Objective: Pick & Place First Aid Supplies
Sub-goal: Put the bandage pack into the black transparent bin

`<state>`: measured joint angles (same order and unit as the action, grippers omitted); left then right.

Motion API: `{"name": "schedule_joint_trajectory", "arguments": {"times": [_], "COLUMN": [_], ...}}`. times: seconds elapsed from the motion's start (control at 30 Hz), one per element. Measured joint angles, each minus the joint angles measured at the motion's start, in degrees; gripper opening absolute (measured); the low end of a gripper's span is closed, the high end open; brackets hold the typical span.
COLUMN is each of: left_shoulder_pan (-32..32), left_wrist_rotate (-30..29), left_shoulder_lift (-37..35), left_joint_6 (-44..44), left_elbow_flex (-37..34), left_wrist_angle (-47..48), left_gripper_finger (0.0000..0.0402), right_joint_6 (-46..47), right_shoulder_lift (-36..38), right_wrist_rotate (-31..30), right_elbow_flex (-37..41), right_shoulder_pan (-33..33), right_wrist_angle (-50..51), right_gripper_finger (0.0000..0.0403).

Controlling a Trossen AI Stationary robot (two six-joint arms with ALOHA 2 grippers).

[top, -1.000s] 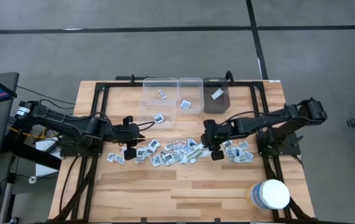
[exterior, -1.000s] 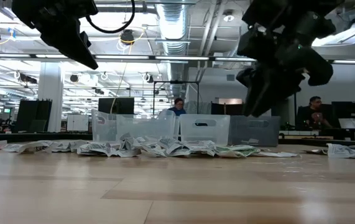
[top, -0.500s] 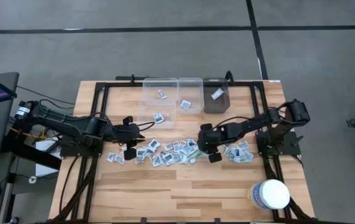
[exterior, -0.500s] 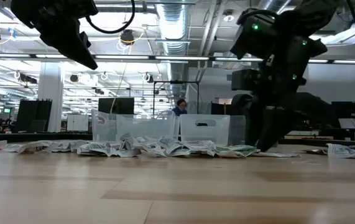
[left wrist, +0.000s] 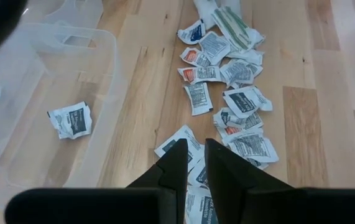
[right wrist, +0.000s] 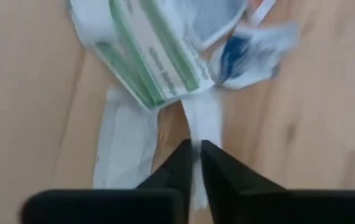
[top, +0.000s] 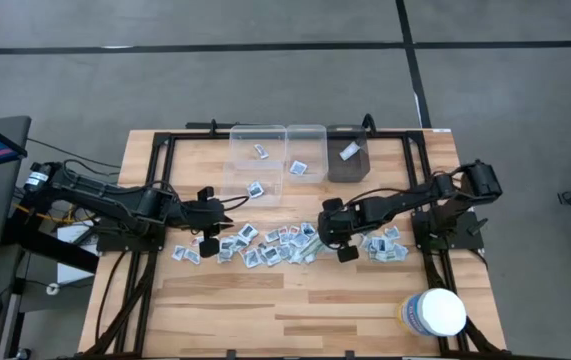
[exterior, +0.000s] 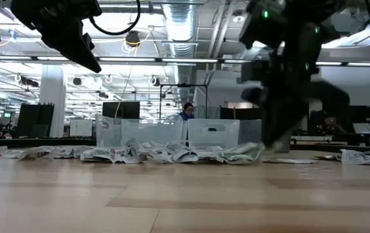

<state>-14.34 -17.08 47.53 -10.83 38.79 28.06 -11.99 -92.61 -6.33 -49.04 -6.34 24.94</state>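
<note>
The wooden bench (top: pixel 295 300) carries a black frame, and at its far edge stand four bins: three clear bins (top: pixel 257 150) and a darker grey bin (top: pixel 346 152), each with a packet or two inside. A big white round tub (top: pixel 433 312) stands at the near right corner.

The right arm reaches in from the right and its claw (top: pixel 337 238) is down at the bench, at the right end of the scatter. In the right wrist view its fingers (right wrist: pixel 178 163) are pinched together on a long pale white wrapper (right wrist: pixel 202 121) that lies flat beside a green-striped wrapper (right wrist: pixel 155 59).

The left arm is held above the bench at the left end of the scatter. Its claw (left wrist: pixel 191 163) has its fingers close together with a narrow gap, nothing between them.

The first aid supplies (top: pixel 275 243), small flat square packets, lie in a loose band across the middle of the bench between the two claws, with a few more (top: pixel 383 246) just right of the right claw.
</note>
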Motion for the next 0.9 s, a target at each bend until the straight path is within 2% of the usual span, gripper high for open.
{"name": "schedule_joint_trajectory", "arguments": {"times": [0.07,0.53,0.73,0.9], "left_shoulder_pan": [0.02,0.02,0.02,0.0], "left_wrist_rotate": [0.0,0.24,1.13,1.27], "left_shoulder_lift": [0.0,0.0,0.0,-0.05], "left_joint_6": [0.0,0.01,0.02,0.03], "left_elbow_flex": [0.0,0.0,0.0,0.0], "left_wrist_angle": [0.02,0.02,0.02,0.05], "left_gripper_finger": [0.0056,0.0056,0.0056,0.0056], "right_joint_6": [-0.01,2.45,2.59,0.98], "right_shoulder_lift": [1.19,10.66,14.26,11.69], "right_wrist_rotate": [-0.04,-8.58,-7.42,-2.69], "right_elbow_flex": [-0.65,-5.77,-6.29,-6.33], "right_shoulder_pan": [0.08,3.67,6.41,7.44], "right_wrist_angle": [2.3,4.48,4.71,5.29], "right_gripper_finger": [0.0006,0.0001,0.0001,0.0019]}}
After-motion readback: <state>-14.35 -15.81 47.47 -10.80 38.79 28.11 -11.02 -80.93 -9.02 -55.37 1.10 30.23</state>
